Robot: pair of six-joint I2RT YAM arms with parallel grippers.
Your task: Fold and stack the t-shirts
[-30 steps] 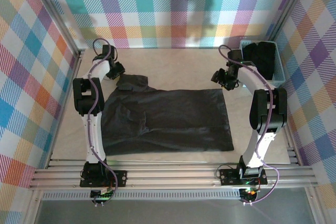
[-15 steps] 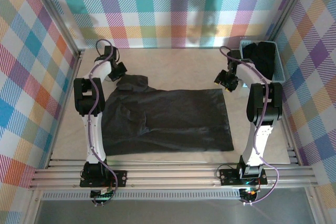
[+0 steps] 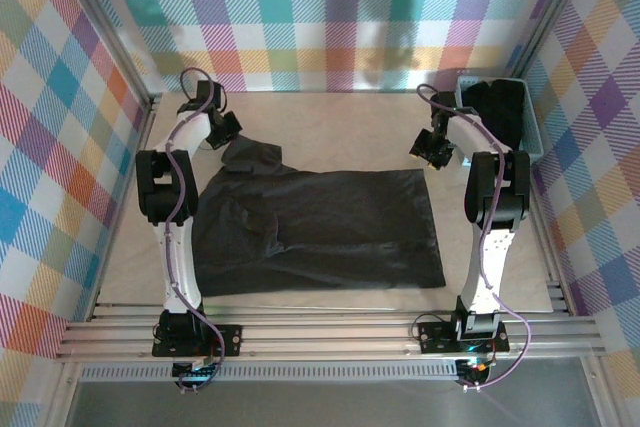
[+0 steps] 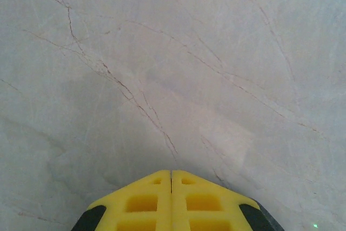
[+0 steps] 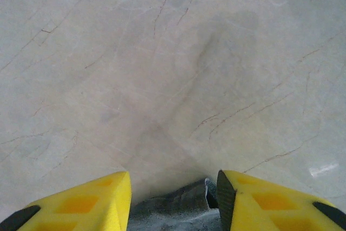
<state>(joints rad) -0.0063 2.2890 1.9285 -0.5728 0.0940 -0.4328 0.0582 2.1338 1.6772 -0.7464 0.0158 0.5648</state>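
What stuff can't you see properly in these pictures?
- Top view: how many shirts are in the basket; the dark pile is too small and merges into one lump.
- Left wrist view: whether the shut left gripper pinches any cloth; the bottom edge cuts off its fingers.
- Right wrist view: which part of the t-shirt lies inside the open right gripper; the bottom edge cuts it off.

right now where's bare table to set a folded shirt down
Best: the bare table strip between the back wall and the far edge of the spread t-shirt. A thinner strip lies between its near edge and the front rail. Crowded: its far corners, at the left gripper and right gripper, and beside the basket.
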